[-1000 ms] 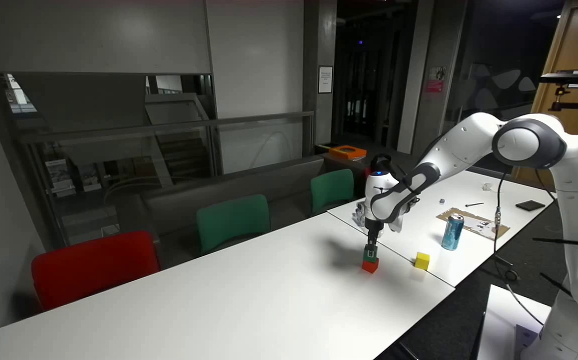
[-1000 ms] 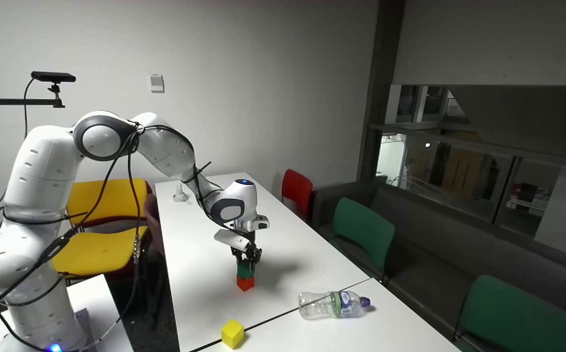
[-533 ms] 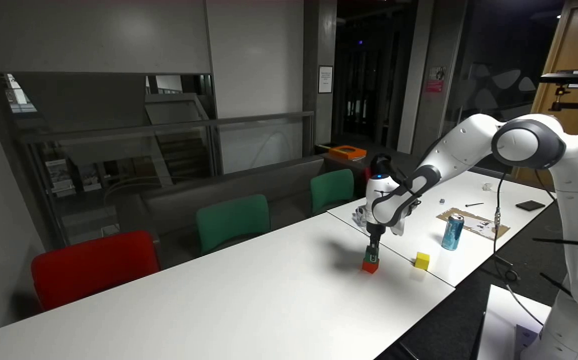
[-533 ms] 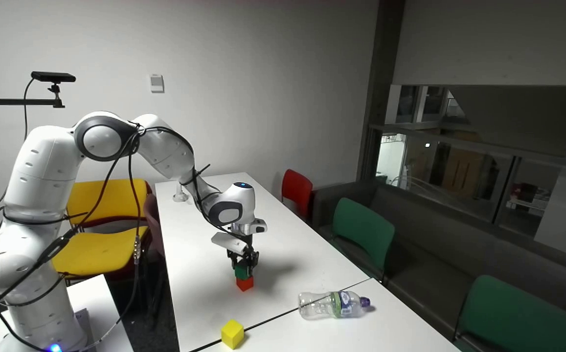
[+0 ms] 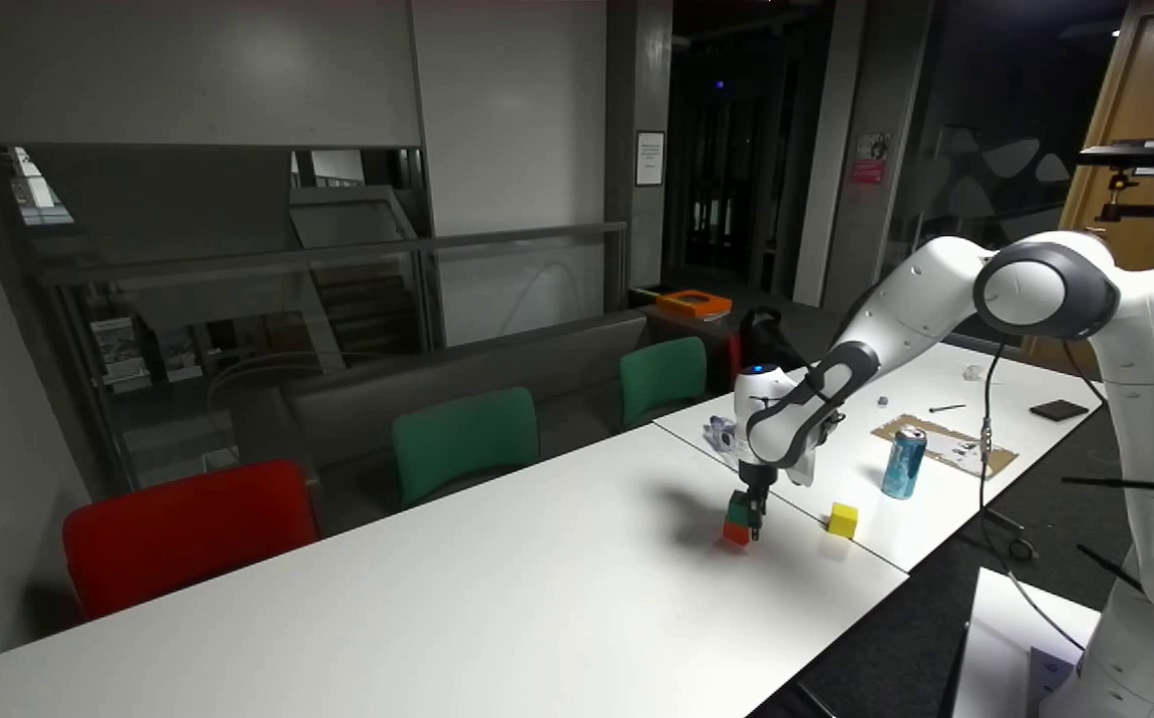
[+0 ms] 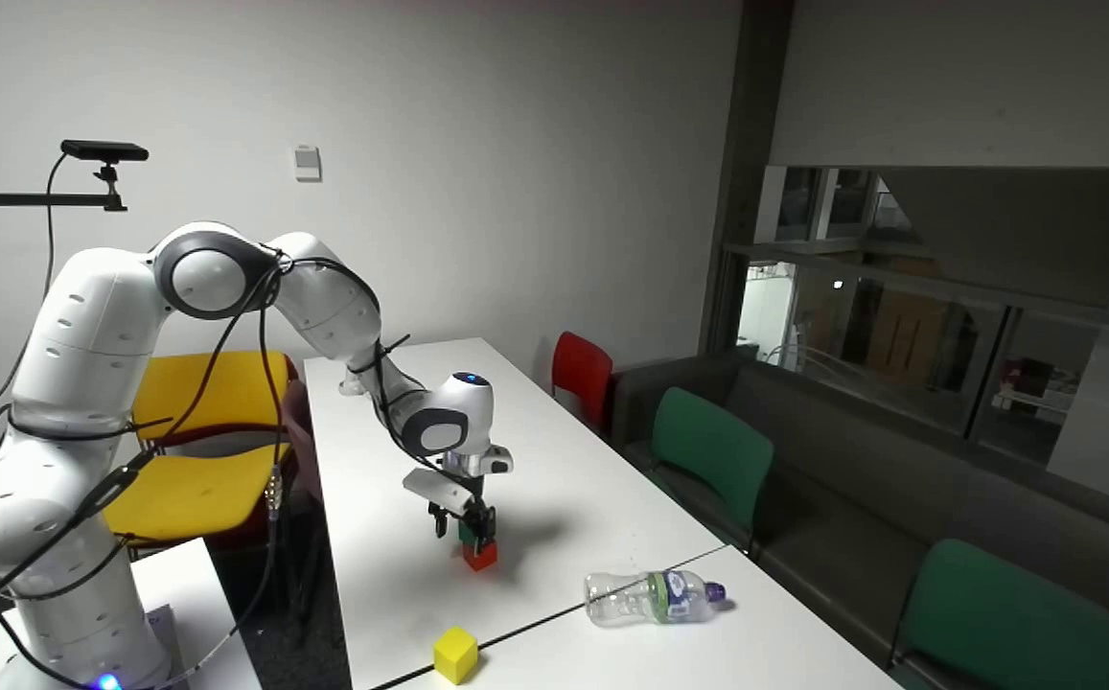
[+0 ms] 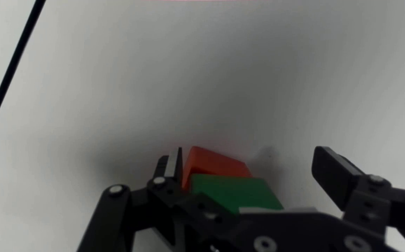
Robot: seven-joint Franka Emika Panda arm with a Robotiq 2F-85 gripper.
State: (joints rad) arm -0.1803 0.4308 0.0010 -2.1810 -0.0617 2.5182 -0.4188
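A green cube (image 7: 234, 190) rests on a red cube (image 7: 216, 162), slightly turned against it; both exterior views show the stack on the white table. My gripper (image 7: 248, 161) stands open and low around the stack. In the wrist view its left finger (image 7: 172, 164) is close beside the cubes; whether it touches I cannot tell. A wide gap separates the right finger (image 7: 335, 171) from them. In an exterior view the gripper (image 6: 463, 531) partly hides the green cube (image 6: 467, 533), above the red cube (image 6: 481, 558). Gripper parts cover the green cube's near side in the wrist view.
A yellow cube (image 5: 843, 520) sits by the seam between the tables. Beyond it are a blue can (image 5: 904, 463), a piece of cardboard (image 5: 946, 445) and a dark flat object (image 5: 1058, 410). A clear bottle (image 6: 655, 598) lies on its side across the seam. Chairs line the table.
The jaws have opened and let go of the green cube, which stays on the red one. The gripper has come lower and shifted slightly, leftward in the view with the bottle.
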